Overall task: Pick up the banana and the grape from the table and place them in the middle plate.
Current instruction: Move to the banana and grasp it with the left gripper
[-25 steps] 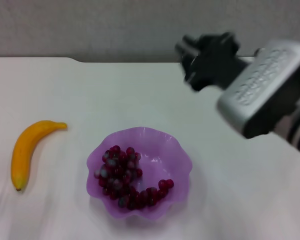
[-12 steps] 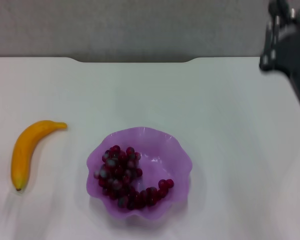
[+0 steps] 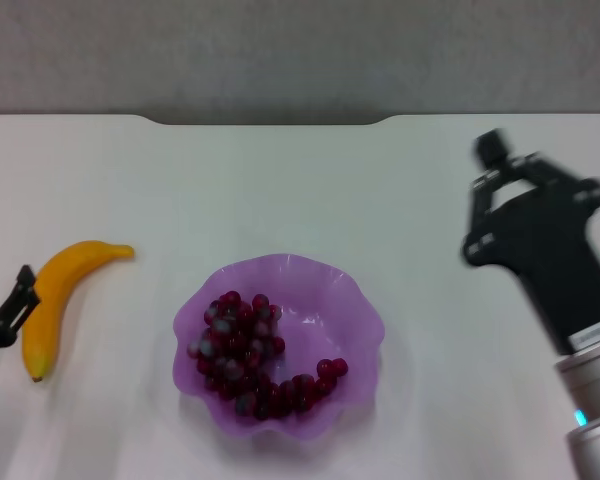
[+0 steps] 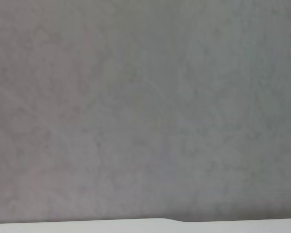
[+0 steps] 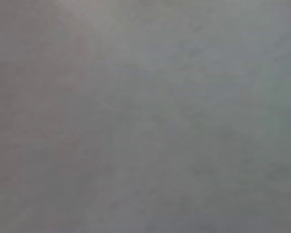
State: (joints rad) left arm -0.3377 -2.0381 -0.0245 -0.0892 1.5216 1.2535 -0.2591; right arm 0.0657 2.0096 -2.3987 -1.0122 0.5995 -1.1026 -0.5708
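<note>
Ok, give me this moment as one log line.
grape: in middle plate | banana: on table | left gripper: beside banana | right gripper: right of plate, empty

Black tool (image 3: 528,215), silver wrist housing (image 3: 592,400)

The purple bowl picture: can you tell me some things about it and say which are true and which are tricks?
1. The grape bunch lies inside the middle plate. True.
2. The banana is in the plate too. False: it lies on the table, to the plate's left.
3. The left gripper is right beside the banana. True.
4. The right gripper is holding the grapes. False: it is off to the plate's right, carrying nothing.
</note>
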